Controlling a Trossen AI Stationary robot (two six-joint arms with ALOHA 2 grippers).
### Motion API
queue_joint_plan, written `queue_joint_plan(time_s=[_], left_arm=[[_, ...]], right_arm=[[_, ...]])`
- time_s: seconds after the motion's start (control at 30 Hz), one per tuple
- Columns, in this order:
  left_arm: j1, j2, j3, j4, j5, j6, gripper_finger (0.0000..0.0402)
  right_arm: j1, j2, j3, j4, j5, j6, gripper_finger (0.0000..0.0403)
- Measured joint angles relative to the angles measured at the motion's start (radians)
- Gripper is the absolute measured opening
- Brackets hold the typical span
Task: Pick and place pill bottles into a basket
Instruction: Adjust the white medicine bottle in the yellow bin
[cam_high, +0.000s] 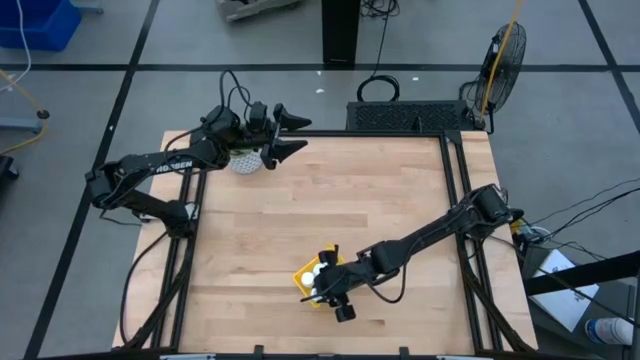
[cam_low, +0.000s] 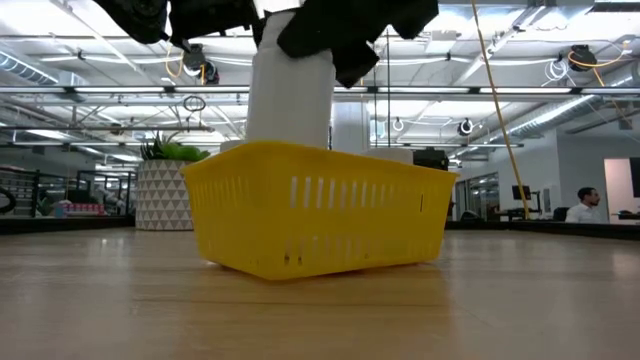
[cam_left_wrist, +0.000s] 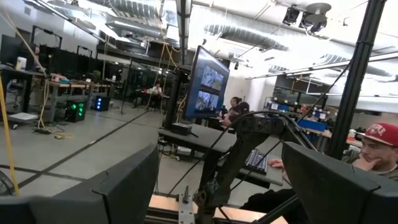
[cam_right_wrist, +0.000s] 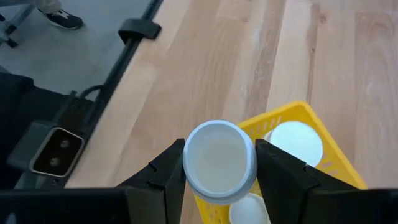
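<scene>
The yellow basket (cam_high: 312, 284) sits on the wooden table near its front edge; in the low view (cam_low: 320, 215) it fills the middle. White pill bottles (cam_high: 318, 271) stand inside it. My right gripper (cam_high: 328, 290) is over the basket, shut on a white pill bottle (cam_right_wrist: 219, 160) that shows upright above the basket's rim in the low view (cam_low: 290, 90). Another bottle's cap (cam_right_wrist: 296, 143) shows in the basket. My left gripper (cam_high: 290, 135) is open and empty, raised at the table's far left corner. My right gripper pinches the pill bottle between its two fingers (cam_right_wrist: 166, 171), one on each side of the bottle just below its cap (cam_right_wrist: 219, 155). The bottle stands upright in the hold, its lower part inside the basket behind the basket's wall (cam_low: 300, 200).
A white speckled plant pot (cam_high: 243, 160) stands at the table's far left corner, below my left arm; it shows in the low view (cam_low: 165, 195) with a green plant. Bare wooden table (cam_high: 380, 190) lies between the arms. People sit beyond the table.
</scene>
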Motion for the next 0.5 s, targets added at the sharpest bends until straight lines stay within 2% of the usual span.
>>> queue_joint_plan(time_s=[0.5], left_arm=[[0.000, 0.000, 0.000, 0.000, 0.005, -0.003, 0.0344]], right_arm=[[0.004, 0.019, -0.023, 0.001, -0.025, 0.040, 0.0151]])
